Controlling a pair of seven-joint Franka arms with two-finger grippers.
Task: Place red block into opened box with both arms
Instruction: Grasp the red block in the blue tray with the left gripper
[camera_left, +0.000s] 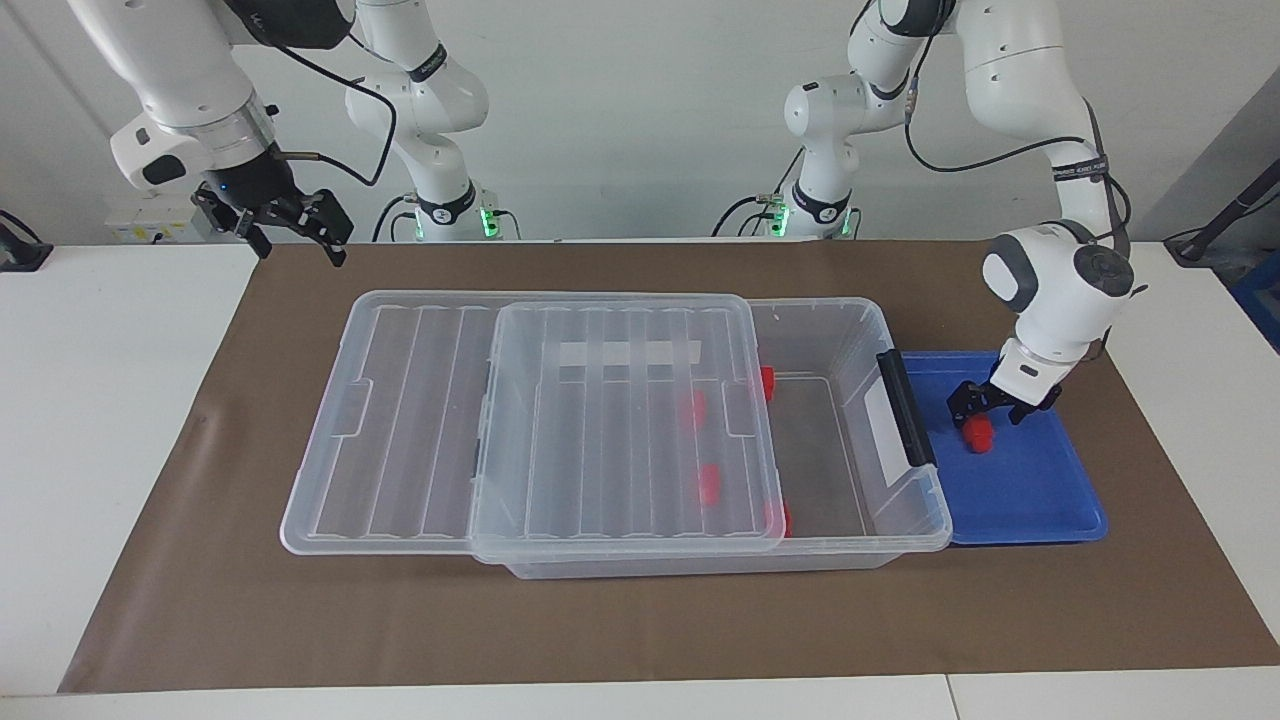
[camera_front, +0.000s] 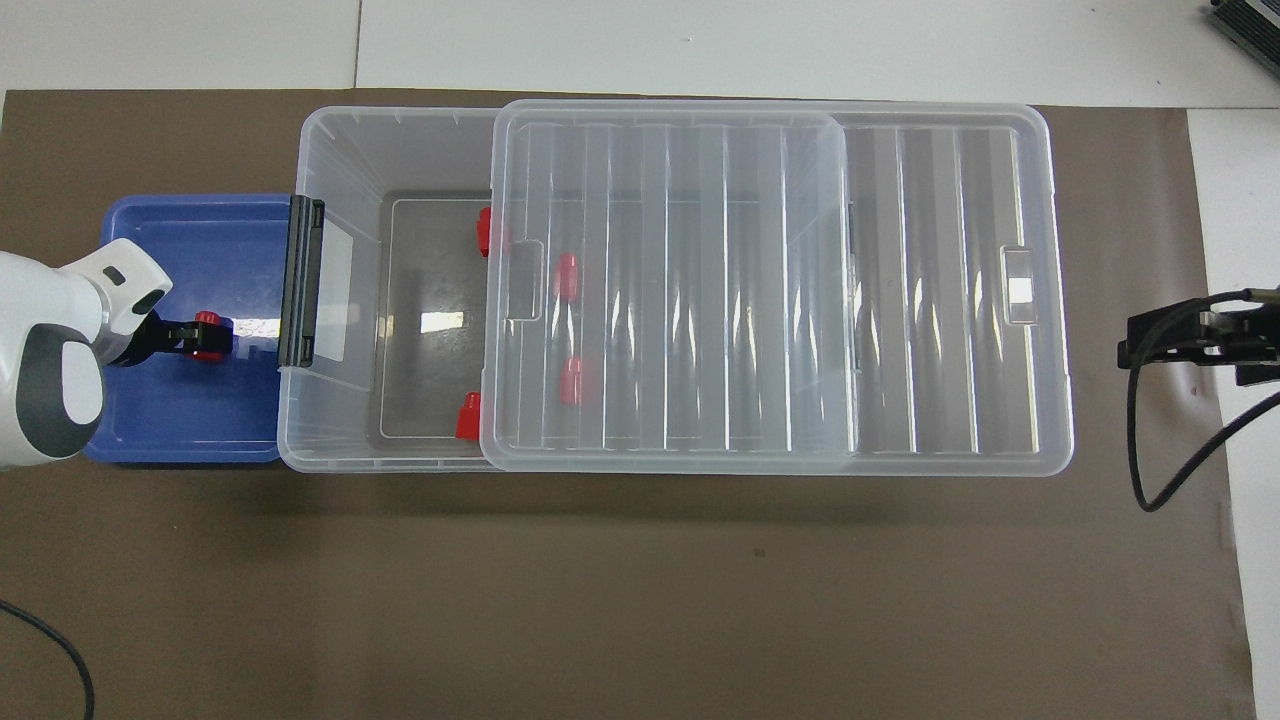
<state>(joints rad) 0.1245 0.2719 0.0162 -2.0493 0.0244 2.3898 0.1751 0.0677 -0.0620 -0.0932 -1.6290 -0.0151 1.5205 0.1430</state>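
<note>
One red block (camera_left: 979, 433) (camera_front: 208, 320) lies in the shallow blue tray (camera_left: 1030, 490) at the left arm's end of the table. My left gripper (camera_left: 987, 413) (camera_front: 206, 337) is down in that tray, open, its fingers on either side of the block. The clear box (camera_left: 862, 322) (camera_front: 340, 150) stands beside the tray. Its ribbed lid (camera_left: 620, 420) (camera_front: 680, 280) is slid toward the right arm's end, so the end by the tray is uncovered. Several red blocks (camera_left: 767, 383) lie inside the box. My right gripper (camera_left: 292, 232) (camera_front: 1135, 350) hangs open in the air over the mat's right-arm end.
A brown mat (camera_left: 640, 620) covers the table under the box and tray. The box's black clip (camera_left: 905, 405) stands between the tray and the box's open end. A black cable (camera_front: 1150, 470) loops below the right gripper.
</note>
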